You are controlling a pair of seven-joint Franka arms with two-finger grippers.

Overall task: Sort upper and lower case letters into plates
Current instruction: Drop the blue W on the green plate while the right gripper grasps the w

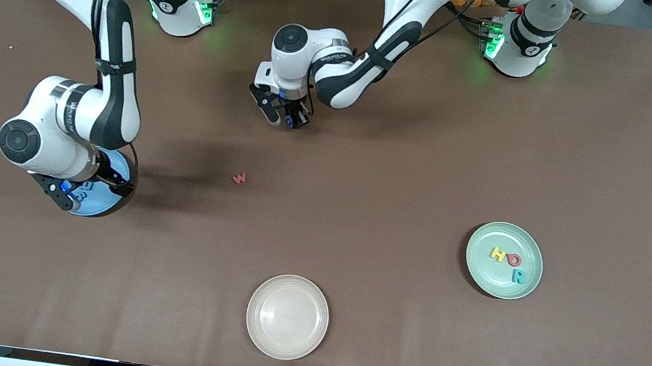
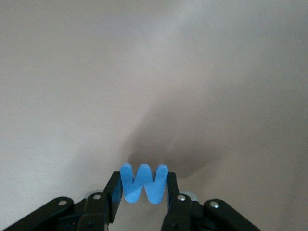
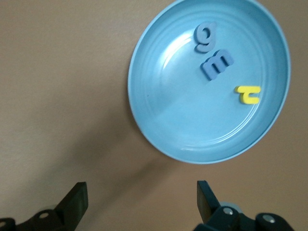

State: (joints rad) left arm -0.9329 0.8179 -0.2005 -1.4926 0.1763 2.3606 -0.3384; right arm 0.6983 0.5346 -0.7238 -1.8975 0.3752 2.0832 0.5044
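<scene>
A cream-white plate [image 1: 287, 317] sat empty nearest the front camera, apparently outside the sort. Farther up the table, toward the left arm's end, the pale mint plate [image 1: 504, 260] held a yellow H [image 1: 498, 254], a red O [image 1: 514, 259] and a teal R [image 1: 518, 276], all capitals, which suggests it was the upper-case pile. At about the same depth, toward the right arm's end, the right gripper [image 3: 142, 202] was moving with its jaws spread wide and empty over the table by the light blue plate [image 3: 159, 120], where a blue g [image 3: 205, 36], a blue m [image 3: 217, 64] and a yellow letter [image 3: 248, 94] lay, seemingly the lower-case set. A red w [image 1: 239, 178] lay loose on the brown table [image 1: 403, 168] between the plates, farther from the camera than both, not yet sorted. Over the table's middle, toward the robots' bases, the left gripper [image 2: 143, 192] was clamped on a blue W [image 2: 143, 184], pinching it by its outer strokes so that it stood upright between the fingers; whether it had left the table could not be told. Its size next to the red one hints at a capital bound for the mint plate.
</scene>
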